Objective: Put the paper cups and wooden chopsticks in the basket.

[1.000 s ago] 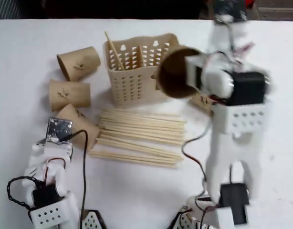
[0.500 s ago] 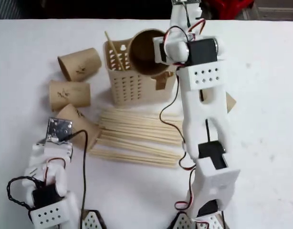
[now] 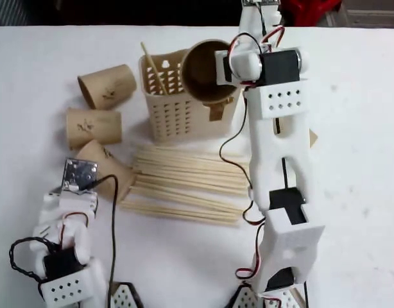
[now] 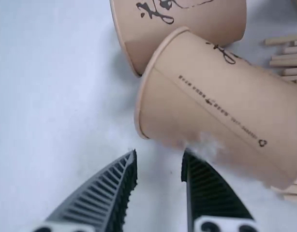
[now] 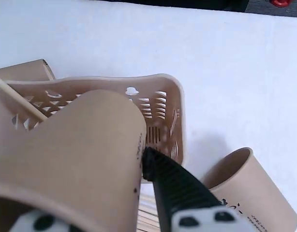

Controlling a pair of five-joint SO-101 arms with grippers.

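My right gripper [image 3: 224, 67] is shut on a brown paper cup [image 3: 205, 69], held tilted over the right half of the tan basket [image 3: 166, 117]; in the right wrist view its black finger [image 5: 170, 186] presses the cup [image 5: 76, 150] above the basket rim [image 5: 163, 87]. One chopstick [image 3: 153, 68] stands in the basket. A bundle of wooden chopsticks [image 3: 187, 183] lies in front of it. Three cups [image 3: 106, 85] [image 3: 93, 126] [image 3: 108, 165] lie on their sides at the left. My left gripper [image 4: 159, 157] is open, just short of the nearest lying cup [image 4: 211, 106].
Another cup [image 5: 245, 188] lies to the right of the basket, mostly hidden under the right arm [image 3: 274, 154] in the high view. The white table [image 3: 357, 128] has free room at the right and at the far left.
The right arm swung left with the cup, from beside the basket's right edge to above the basket. The left arm has not moved.
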